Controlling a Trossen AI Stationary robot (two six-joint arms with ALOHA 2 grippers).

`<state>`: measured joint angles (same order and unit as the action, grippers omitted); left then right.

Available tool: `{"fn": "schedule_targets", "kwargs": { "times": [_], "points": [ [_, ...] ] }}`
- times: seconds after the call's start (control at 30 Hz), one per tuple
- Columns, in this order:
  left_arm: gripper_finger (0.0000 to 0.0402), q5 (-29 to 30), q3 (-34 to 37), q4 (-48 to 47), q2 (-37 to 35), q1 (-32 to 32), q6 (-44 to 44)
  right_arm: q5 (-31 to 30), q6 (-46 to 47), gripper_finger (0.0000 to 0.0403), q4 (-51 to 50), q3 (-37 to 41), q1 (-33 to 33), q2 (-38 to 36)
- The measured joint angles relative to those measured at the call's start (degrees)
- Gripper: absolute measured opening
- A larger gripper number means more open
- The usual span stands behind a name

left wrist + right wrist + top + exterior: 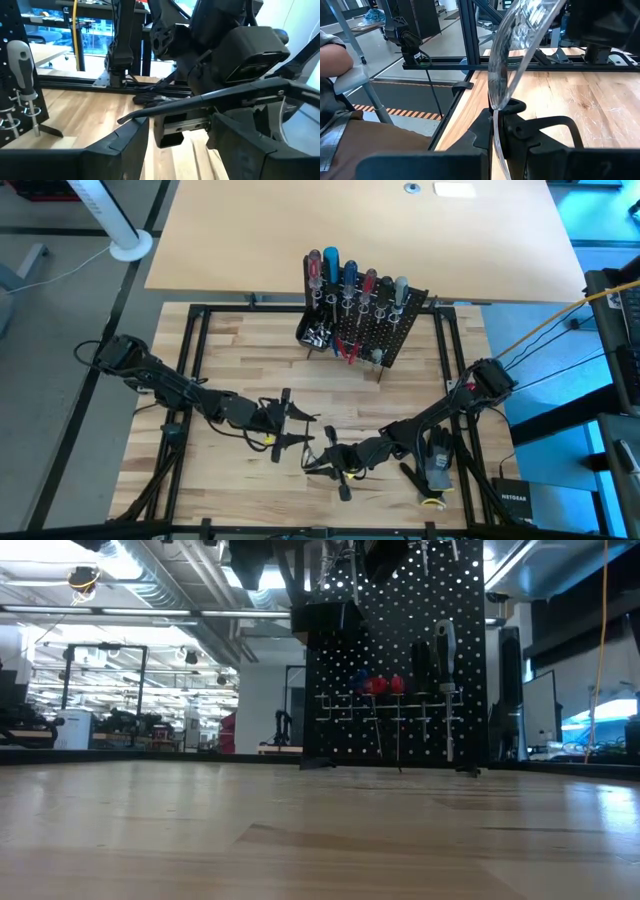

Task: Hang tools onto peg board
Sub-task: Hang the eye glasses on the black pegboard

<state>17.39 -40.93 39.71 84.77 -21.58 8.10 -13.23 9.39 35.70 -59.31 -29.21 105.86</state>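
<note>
— pale wooden tabletop (240, 355) fills the bench, with a larger tan board beyond it. where's the peg board?

— peg board (385, 325) stands near the far edge of the tabletop, a black perforated panel leaning a little. the tools (350, 280) hang in its wire rings in a row, red, blue and grey handles up. from table height a grey-handled tool (445, 650) and red handles show against the panel.

— and the arms?

— both sit on the near side of the peg board, well apart from it. left gripper (285, 425) is nearer the middle of the tabletop, its jaws standing wide with a slim dark rod-like thing (200, 100) crossing between them; i can't tell whether it's gripped.

— right one?

— right gripper (497, 117) is just beside the left, jaws pinched narrow on a clear plastic strip (515, 45) that curls upward out of them.

— anything else near the peg board?

— a black-and-grey glove (437, 465) lies by the right arm, far from the panel. a person's arm (332, 57) shows beyond the table edge.
</note>
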Motion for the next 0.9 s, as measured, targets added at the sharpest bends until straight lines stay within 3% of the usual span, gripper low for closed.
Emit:
{"fn": "schedule_targets", "kwargs": {
  "times": [0.17,0.53,0.63,0.77,0.9],
  "points": [
    [0.0205,0.06,0.0,-4.46,-0.39,-0.02,-1.59,0.01,0.0,0.003,-0.02,0.0,-0.02,0.0],
    [0.0205,6.49,0.13,-36.84,-15.06,-0.48,0.61,-2.93,0.66,0.003,-0.86,0.0,3.7,1.28],
    [0.0205,6.5,2.43,-37.26,-19.28,-1.2,0.83,-4.16,0.73,0.003,0.33,0.04,6.55,2.79],
    [0.0205,4.45,8.57,-32.51,-24.1,-1.81,2.78,-11.38,-0.05,0.003,2.07,0.04,8.75,2.82],
    [0.0205,2.94,15.35,-20.22,-24.09,-0.86,3.59,-8.08,-2.36,0.003,8.11,0.02,10.34,2.79]
  ]
}}
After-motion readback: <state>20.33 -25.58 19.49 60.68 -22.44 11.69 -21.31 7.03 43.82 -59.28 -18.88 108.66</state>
